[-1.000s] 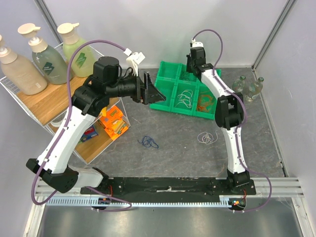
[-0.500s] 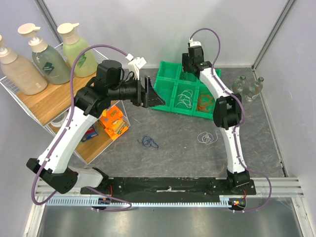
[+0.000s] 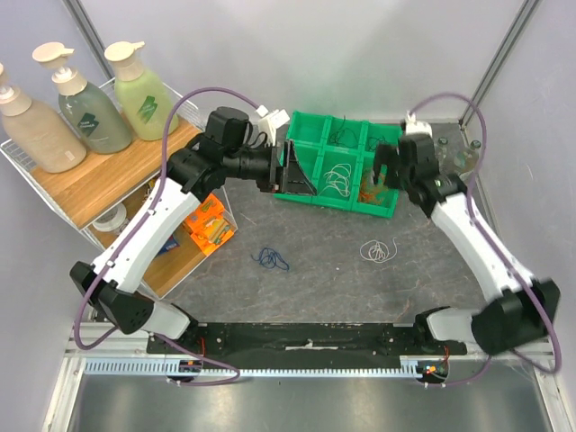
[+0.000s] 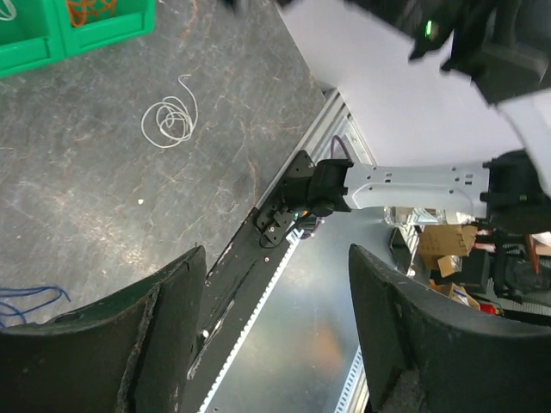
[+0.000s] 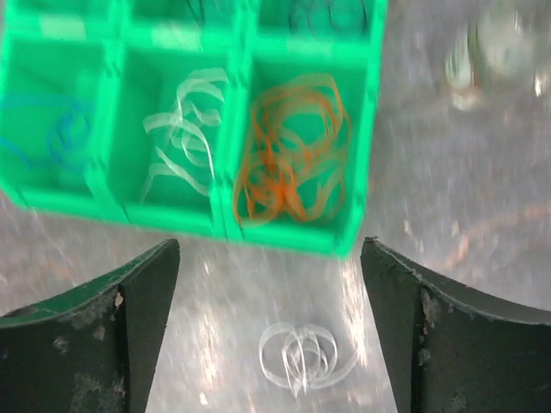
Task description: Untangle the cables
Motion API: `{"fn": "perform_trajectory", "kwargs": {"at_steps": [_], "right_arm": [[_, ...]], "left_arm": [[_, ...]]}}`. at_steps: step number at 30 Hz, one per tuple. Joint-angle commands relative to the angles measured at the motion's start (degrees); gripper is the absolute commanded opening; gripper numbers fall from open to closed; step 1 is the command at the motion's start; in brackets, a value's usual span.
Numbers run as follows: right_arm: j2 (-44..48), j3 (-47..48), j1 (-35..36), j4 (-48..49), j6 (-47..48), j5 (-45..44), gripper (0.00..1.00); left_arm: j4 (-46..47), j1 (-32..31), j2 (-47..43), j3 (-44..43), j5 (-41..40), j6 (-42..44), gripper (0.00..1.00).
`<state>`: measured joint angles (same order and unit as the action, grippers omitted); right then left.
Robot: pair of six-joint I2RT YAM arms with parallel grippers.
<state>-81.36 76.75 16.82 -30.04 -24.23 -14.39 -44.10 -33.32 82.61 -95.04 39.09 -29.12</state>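
We see the left gripper (image 4: 275, 258) and right gripper (image 5: 269, 249) spread wide, empty; a white cable (image 5: 301, 354) lies six o'clock of the tray (image 5: 284, 237).

Bright, even light, soft shadows; top view sharp, right wrist view motion-blurred

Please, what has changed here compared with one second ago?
The right gripper drew back from the far side of the green tray to above its orange cables, jaws open and empty. The left gripper moved right, up to the tray. The white cable, the blue cable and the tray did not move.
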Motion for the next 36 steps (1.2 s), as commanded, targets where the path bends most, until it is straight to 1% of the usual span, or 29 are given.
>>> {"fn": "perform_trajectory", "kwargs": {"at_steps": [1,2,4,5,7,10,13,16,18,22,24,26,29,31,34,36], "right_arm": [[13.39,-16.60,0.06,-8.78,-5.65,5.06,0.91],[15.34,-19.42,0.06,-11.50,-6.52,6.82,0.88],[18.77,-24.52,0.14,-14.94,-7.93,13.65,0.82],[19.83,-26.98,0.06,-15.83,-8.20,17.08,0.79],[21.85,-30.76,0.14,-15.58,-8.47,19.75,0.74],[22.04,-33.24,0.06,-13.82,-7.33,18.35,0.71],[17.75,-32.89,0.06,-12.24,-4.70,17.47,0.70],[11.51,-32.28,0.06,-11.01,-3.02,15.46,0.68],[8.95,-31.41,0.14,-9.69,-1.96,14.75,0.64],[5.52,-30.34,0.14,-6.71,-1.70,15.09,0.62],[3.59,-31.31,0.14,-4.25,-2.05,16.32,0.56],[1.57,-32.36,0.14,-2.83,-2.49,17.46,0.43],[0.76,-32.63,1.54,-2.39,-3.45,17.12,0.31],[1.73,-31.49,3.21,-2.65,-3.89,15.63,0.16],[3.22,-27.99,5.24,-3.09,-5.30,15.88,0.00],[3.58,-25.09,5.94,-2.74,-6.61,17.29,0.00]], "left_arm": [[4.02,-2.36,1.06,0.12,2.57,-2.78,0.73],[4.19,-2.88,1.76,-0.05,2.57,-3.13,0.73],[4.72,-4.38,3.25,-0.66,3.18,-4.27,0.73],[4.98,-4.99,4.13,-1.19,3.36,-4.54,0.72],[4.99,-6.31,5.19,-2.51,3.27,-4.54,0.72],[5.16,-7.46,5.98,-3.04,2.40,-4.89,0.72],[5.42,-7.90,6.25,-3.57,2.57,-5.24,0.72],[5.25,-7.81,6.08,-4.27,2.13,-4.89,0.72],[4.90,-7.90,5.64,-4.36,1.26,-4.71,0.72],[3.85,-7.99,4.93,-4.27,-0.07,-4.45,0.72],[3.23,-7.99,4.93,-4.62,-0.51,-4.27,0.72],[2.62,-7.90,4.76,-5.32,-0.86,-4.10,0.72],[1.65,-7.90,4.14,-5.68,-1.82,-3.57,0.72],[1.56,-7.90,3.53,-4.80,-2.26,-3.57,0.72],[1.29,-7.90,2.82,-4.01,-2.44,-3.66,0.72],[1.12,-7.90,2.12,-3.48,-2.70,-3.48,0.72]]}}
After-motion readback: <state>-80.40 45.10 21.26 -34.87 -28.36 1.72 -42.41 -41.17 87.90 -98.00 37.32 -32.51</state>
